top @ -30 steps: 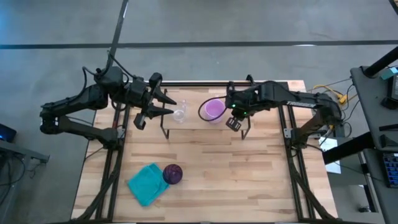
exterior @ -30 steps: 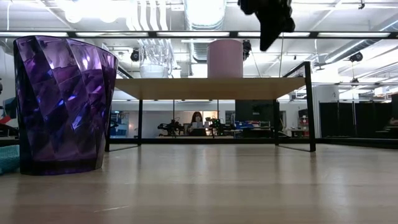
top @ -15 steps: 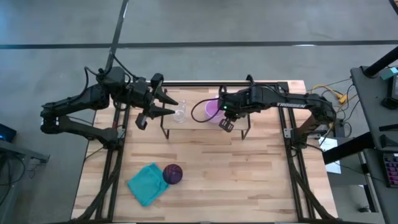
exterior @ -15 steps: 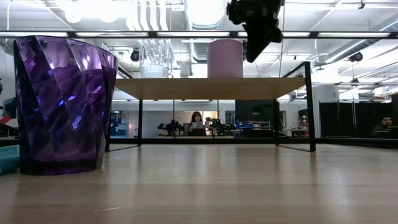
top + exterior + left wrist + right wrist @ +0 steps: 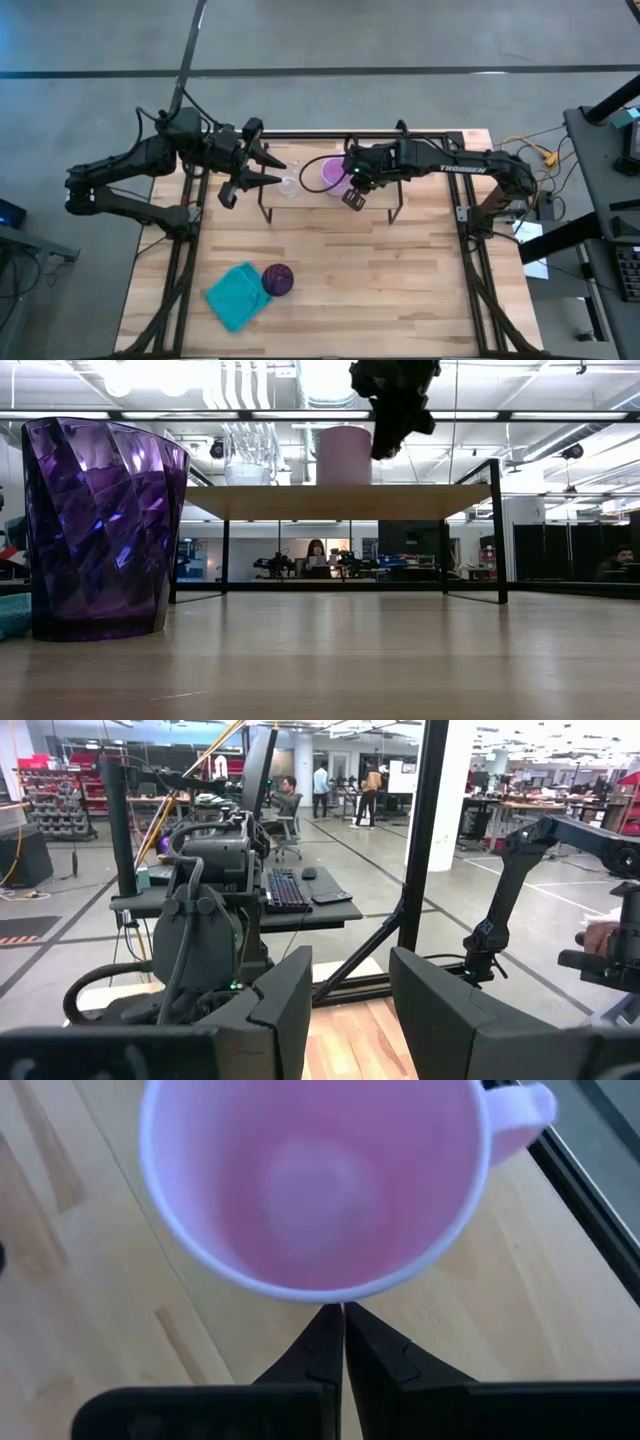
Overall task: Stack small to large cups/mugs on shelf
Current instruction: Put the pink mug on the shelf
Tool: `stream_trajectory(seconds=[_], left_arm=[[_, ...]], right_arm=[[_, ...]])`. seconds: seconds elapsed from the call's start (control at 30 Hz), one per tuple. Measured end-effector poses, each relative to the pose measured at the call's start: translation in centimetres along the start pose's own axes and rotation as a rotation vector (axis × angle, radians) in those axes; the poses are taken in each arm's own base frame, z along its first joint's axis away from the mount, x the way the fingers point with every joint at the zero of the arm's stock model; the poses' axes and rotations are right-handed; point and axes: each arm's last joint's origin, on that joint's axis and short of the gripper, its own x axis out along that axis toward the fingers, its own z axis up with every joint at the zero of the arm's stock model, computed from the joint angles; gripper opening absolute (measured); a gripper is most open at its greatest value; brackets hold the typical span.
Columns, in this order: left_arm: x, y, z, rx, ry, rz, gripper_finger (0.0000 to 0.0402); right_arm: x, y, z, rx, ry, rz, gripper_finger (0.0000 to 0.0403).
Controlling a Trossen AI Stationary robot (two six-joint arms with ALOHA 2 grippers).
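The light pink mug (image 5: 326,172) stands upright on the light-wood shelf (image 5: 300,502), and the right wrist view looks down into it (image 5: 310,1180). My right gripper (image 5: 350,190) is shut beside its right side. The small clear glass (image 5: 290,184) stands on the shelf to the mug's left (image 5: 250,455). My left gripper (image 5: 275,170) hangs open just left of the glass, touching nothing. The dark purple cup (image 5: 279,279) stands on the tabletop near the front edge, and it is large in the low view (image 5: 100,525). My right gripper pushes the pink mug with its shut fingertips (image 5: 343,1320) against the outer wall below the rim (image 5: 335,1292), on the side away from the glass. The fingers slant down from the table's right. The mug stands upright on the shelf, its handle (image 5: 520,1110) off to one side.
A teal cloth (image 5: 235,295) lies on the tabletop, touching the purple cup's left side. Thin black wire legs (image 5: 497,530) carry the shelf above the table. Open tabletop lies between the shelf and the near edge. People sit in the room behind.
My right gripper has moved toward the table's left along the shelf, staying shut, and has pushed the pink mug ahead of it. The mug has slid upright to the left, closer to the clear glass.
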Motion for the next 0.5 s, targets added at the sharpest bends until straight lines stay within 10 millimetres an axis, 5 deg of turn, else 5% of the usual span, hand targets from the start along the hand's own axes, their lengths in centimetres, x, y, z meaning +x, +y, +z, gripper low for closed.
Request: stream_trajectory(seconds=[0.5], left_arm=[[-0.02,-0.01,0.06,0.001,-0.002,0.0,0.0123]], right_arm=[[0.88,0.81,0.81,0.039,-0.039,0.092,0.0008]])
